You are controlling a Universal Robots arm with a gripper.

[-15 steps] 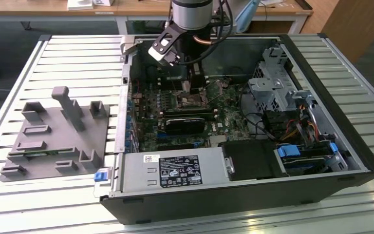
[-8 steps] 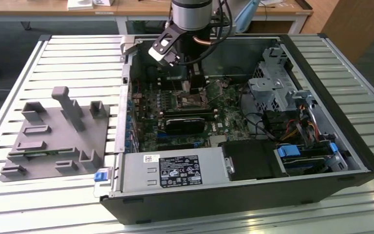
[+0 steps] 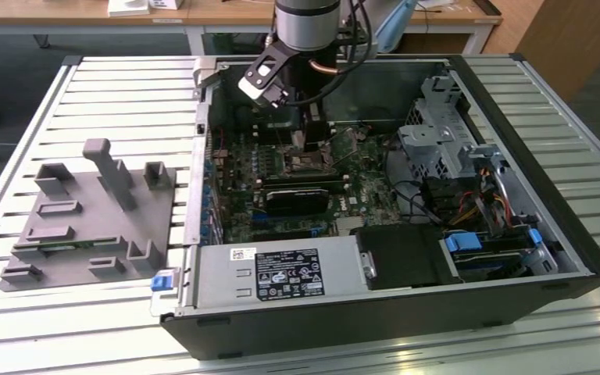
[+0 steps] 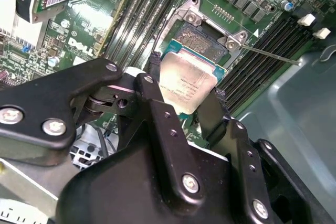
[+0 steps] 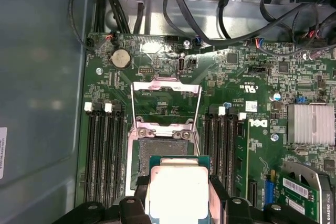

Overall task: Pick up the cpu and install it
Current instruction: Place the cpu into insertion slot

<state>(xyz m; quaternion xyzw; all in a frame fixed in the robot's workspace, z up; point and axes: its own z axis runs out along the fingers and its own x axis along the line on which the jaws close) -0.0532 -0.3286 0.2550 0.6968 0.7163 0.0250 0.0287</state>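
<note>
My gripper [image 4: 182, 102] is clenched on the cpu [image 5: 178, 190] by two opposite edges, holding it just over the open socket [image 5: 160, 153] on the motherboard [image 5: 236, 74] inside the open computer case [image 3: 576, 250].

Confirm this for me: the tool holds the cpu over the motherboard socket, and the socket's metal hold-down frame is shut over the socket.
Not quite. The tool does hold the cpu over the motherboard socket, but the socket's metal hold-down frame is swung open, not shut, leaving the socket bare. The first wrist view shows it.
</note>
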